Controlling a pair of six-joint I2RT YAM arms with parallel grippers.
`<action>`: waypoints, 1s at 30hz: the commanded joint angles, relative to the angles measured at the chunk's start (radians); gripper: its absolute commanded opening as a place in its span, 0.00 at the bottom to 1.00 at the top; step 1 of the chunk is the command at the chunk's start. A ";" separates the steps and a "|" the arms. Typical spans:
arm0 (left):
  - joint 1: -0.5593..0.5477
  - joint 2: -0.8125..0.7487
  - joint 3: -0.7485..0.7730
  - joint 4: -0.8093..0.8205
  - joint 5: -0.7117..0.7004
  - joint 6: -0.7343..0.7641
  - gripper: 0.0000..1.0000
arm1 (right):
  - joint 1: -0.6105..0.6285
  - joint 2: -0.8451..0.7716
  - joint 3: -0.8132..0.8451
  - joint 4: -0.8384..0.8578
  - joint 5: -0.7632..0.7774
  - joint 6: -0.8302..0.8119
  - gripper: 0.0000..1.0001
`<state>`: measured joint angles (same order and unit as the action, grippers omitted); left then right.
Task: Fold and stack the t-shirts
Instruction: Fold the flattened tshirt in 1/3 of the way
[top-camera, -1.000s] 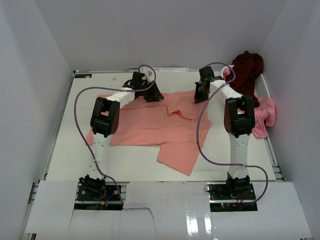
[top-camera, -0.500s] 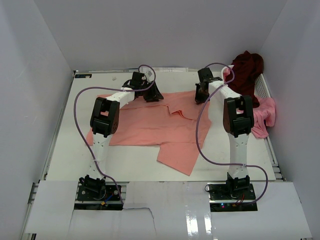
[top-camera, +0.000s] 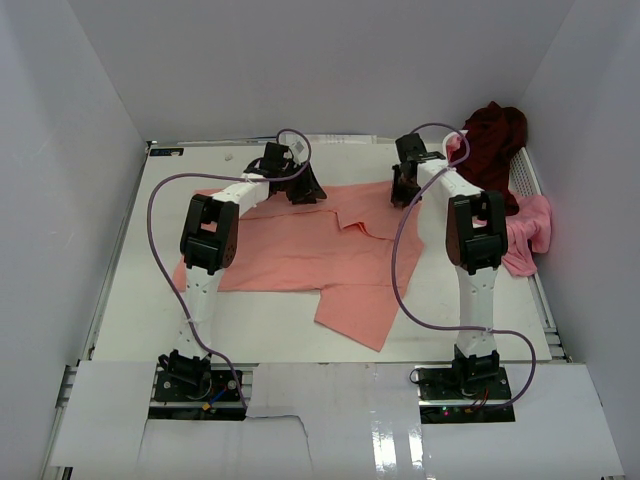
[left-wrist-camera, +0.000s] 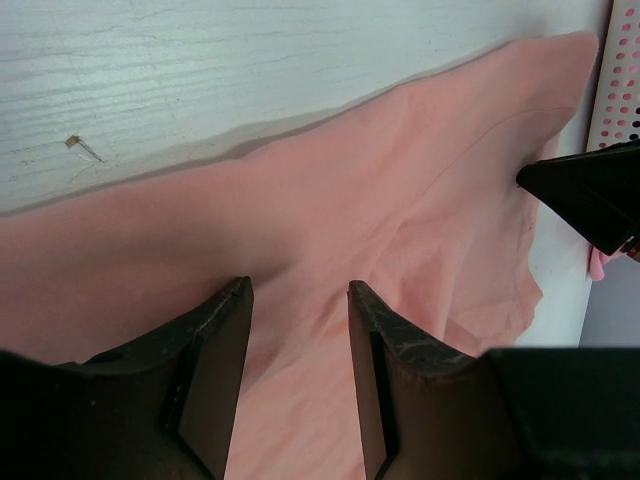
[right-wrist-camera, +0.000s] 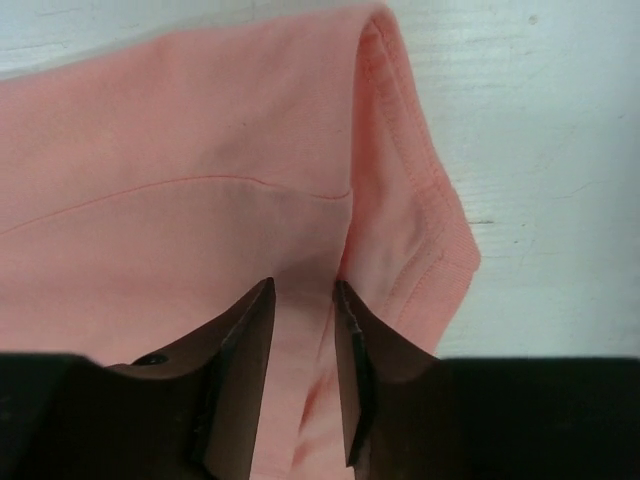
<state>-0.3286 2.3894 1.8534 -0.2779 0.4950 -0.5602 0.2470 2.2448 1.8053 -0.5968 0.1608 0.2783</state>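
A salmon-pink t-shirt (top-camera: 300, 250) lies spread flat on the white table, one sleeve (right-wrist-camera: 420, 230) sticking out at its near edge. My left gripper (top-camera: 300, 190) stands open at the shirt's far edge, its jaws (left-wrist-camera: 298, 290) wide apart over the cloth and gripping nothing. My right gripper (top-camera: 403, 188) is at the far right corner, jaws (right-wrist-camera: 303, 285) a little apart over a fold beside a seam. A dark maroon t-shirt (top-camera: 495, 135) is heaped at the back right. A brighter pink t-shirt (top-camera: 530, 230) hangs over the right side.
A white slatted basket (top-camera: 523, 172) stands along the table's right edge under the maroon and pink shirts; its perforated wall (left-wrist-camera: 622, 70) shows in the left wrist view. White walls close in the table on three sides. Purple cables loop off both arms.
The right gripper's jaws have parted from shut and let go of the cloth; it has shifted slightly toward the far edge. The left arm and the shirt have not moved.
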 joint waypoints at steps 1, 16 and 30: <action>0.013 -0.090 0.073 -0.073 -0.010 0.023 0.54 | -0.014 -0.028 0.097 -0.027 -0.023 -0.011 0.39; 0.121 -0.280 0.031 -0.213 0.007 0.140 0.57 | 0.070 -0.178 -0.017 0.005 -0.246 -0.047 0.52; 0.215 -0.274 -0.174 -0.133 -0.067 0.148 0.56 | 0.215 -0.156 -0.052 0.060 -0.356 -0.036 0.08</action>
<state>-0.1234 2.1269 1.6974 -0.4538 0.4435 -0.4080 0.4614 2.0911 1.7237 -0.5690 -0.1661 0.2428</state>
